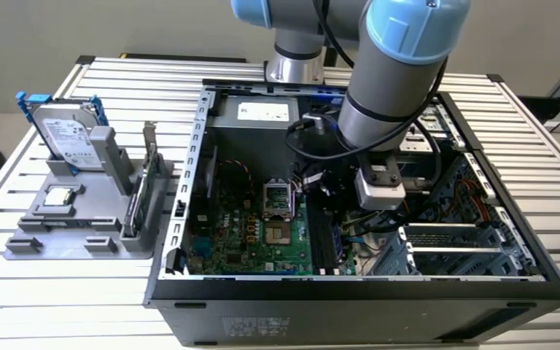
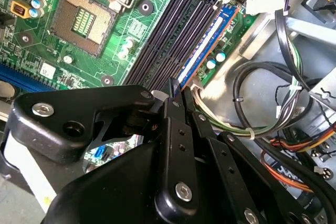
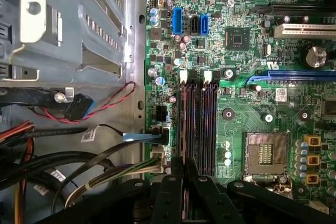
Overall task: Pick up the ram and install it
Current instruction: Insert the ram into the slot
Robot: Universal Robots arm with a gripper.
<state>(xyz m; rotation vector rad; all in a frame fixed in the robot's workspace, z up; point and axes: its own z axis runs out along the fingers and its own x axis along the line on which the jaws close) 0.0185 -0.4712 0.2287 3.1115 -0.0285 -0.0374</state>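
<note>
The ram (image 2: pixel 207 40) is a long thin bluish stick standing edge-up in the outermost of the black memory slots (image 2: pixel 168 35), next to the case's cable side. In the first wrist view the ram (image 3: pixel 182 119) lies along the same slot, beside the other slots (image 3: pixel 205 124). My gripper (image 2: pixel 176 88) has its black fingers closed together on the near end of the stick. The first wrist view shows the gripper (image 3: pixel 184 170) over that same end. In the exterior view the gripper (image 1: pixel 331 210) reaches down into the open computer case (image 1: pixel 358 292), over the slots.
The CPU socket (image 3: pixel 266 153) sits beside the slots. Bundled cables (image 2: pixel 262 103) and a metal drive cage (image 3: pixel 63 24) crowd the ram's other side. Outside the case, a grey stand (image 1: pixel 76 233) holds a silver hard drive with blue rails (image 1: pixel 66 135) and an upright card (image 1: pixel 139 193).
</note>
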